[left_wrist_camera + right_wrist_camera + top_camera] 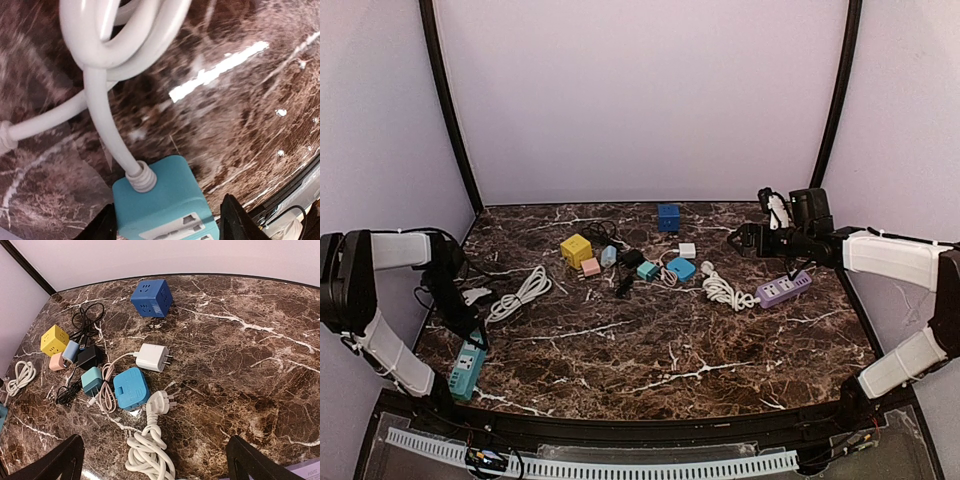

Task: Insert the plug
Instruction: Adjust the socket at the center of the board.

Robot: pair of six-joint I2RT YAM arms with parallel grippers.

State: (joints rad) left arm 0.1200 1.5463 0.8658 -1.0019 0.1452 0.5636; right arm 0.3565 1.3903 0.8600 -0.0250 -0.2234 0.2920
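A teal power strip lies at the table's near left corner. Its white cord runs up to a coil that ends in a white plug. My left gripper straddles the cord end of the strip. Its left finger lies against the strip's side and a narrow gap shows at the right finger. Far right, my right gripper hangs open and empty above a white three-pin plug and its coiled cord, which leads to a purple power strip.
Mid-table clutter: blue cube socket, yellow cube socket, pink adapter, black adapter, teal charger, blue adapter, white charger and thin cables. The enclosure walls stand close on both sides.
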